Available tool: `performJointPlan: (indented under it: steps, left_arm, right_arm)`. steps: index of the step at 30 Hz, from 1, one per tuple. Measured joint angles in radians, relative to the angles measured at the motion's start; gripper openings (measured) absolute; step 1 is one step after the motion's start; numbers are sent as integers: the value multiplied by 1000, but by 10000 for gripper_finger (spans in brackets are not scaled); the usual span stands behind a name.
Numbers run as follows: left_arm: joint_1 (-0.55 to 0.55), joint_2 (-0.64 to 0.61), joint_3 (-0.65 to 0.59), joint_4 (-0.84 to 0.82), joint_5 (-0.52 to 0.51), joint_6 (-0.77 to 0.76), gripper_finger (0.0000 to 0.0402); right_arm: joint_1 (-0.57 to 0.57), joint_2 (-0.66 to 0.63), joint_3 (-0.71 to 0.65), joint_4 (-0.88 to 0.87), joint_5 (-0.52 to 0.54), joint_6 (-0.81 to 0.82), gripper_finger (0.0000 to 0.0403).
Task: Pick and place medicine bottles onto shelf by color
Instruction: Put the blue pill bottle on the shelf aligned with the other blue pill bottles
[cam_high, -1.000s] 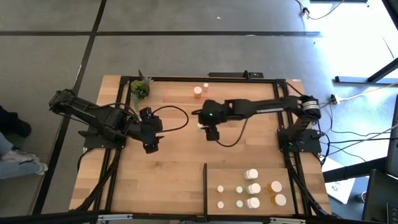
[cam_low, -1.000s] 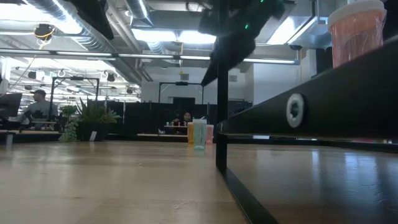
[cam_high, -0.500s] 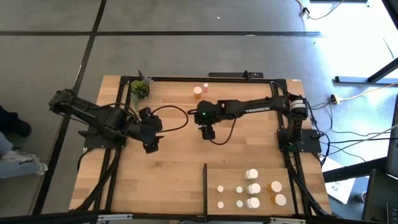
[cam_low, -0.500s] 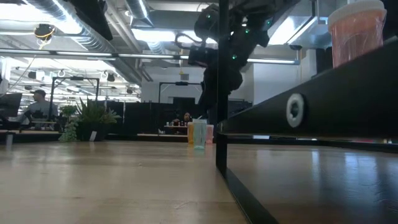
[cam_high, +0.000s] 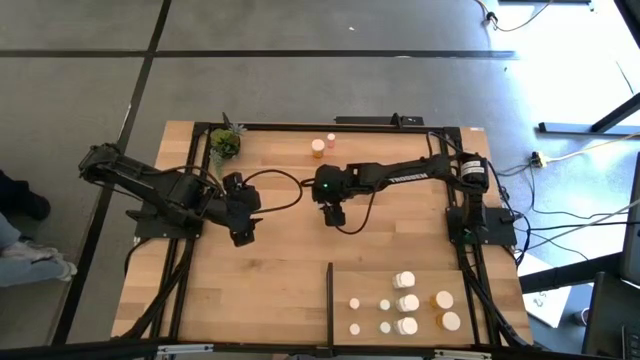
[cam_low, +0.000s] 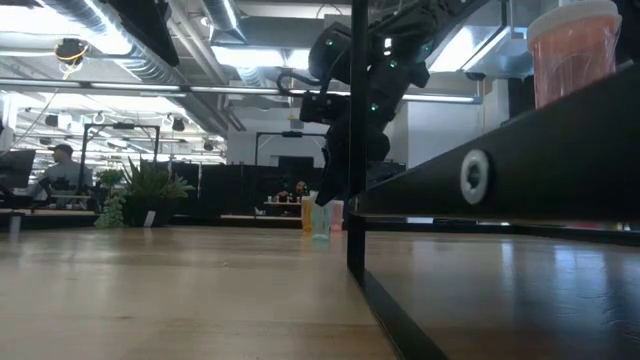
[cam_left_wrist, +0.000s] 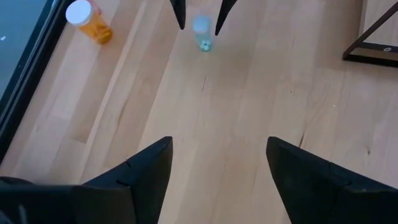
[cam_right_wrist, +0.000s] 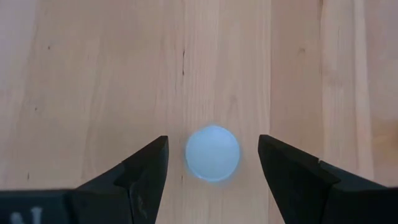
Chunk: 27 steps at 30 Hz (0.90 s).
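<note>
The desk (cam_high: 290, 270) is a light-wood top in a black frame, and it carries both of my arms. My shelf (cam_high: 425, 335) is the wooden panel at the near right corner, bounded on its left by a thin black strip (cam_high: 329, 290). On it stand nine sorted bottles: seven white ones, large and small, (cam_high: 404, 281) in three columns, and beside them, toward the right edge, two orange ones (cam_high: 441, 299). In the low view one orange bottle (cam_low: 572, 50) on the shelf shows close to the lens.

My right arm reaches across the far half of the desk. My right tool (cam_high: 334, 213) hangs over the pale greenish bottle (cam_right_wrist: 212, 152), with its fingers (cam_right_wrist: 143, 171) spread wide on either side of the white cap and not touching it. That bottle stands upright on bare wood near the desk's middle, well apart from the shelf. The left wrist view shows the same bottle (cam_left_wrist: 202, 32) between the two dark tips of my right tool.

My left arm waits at the left side; my left tool (cam_high: 240, 233) stands wide and holds nothing.

A small green potted plant (cam_high: 225, 143) sits at the far left corner. An orange bottle (cam_high: 318, 148) with a white cap stands near the far edge, unsorted.
</note>
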<state>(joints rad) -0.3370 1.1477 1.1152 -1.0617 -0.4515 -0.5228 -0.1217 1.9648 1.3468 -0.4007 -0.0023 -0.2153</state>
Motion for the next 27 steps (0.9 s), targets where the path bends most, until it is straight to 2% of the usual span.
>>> performJointPlan:
  steps: [8,21,27]
  left_arm:
    - [0,0,0,0,0,-1,253]
    - [0,0,0,0,18,0,253]
    - [0,0,0,0,19,0,253]
  right_arm:
    - [0,0,0,0,1,-3,241]
    - [0,0,0,0,1,-7,150]
    - [0,0,0,0,1,-7,128]
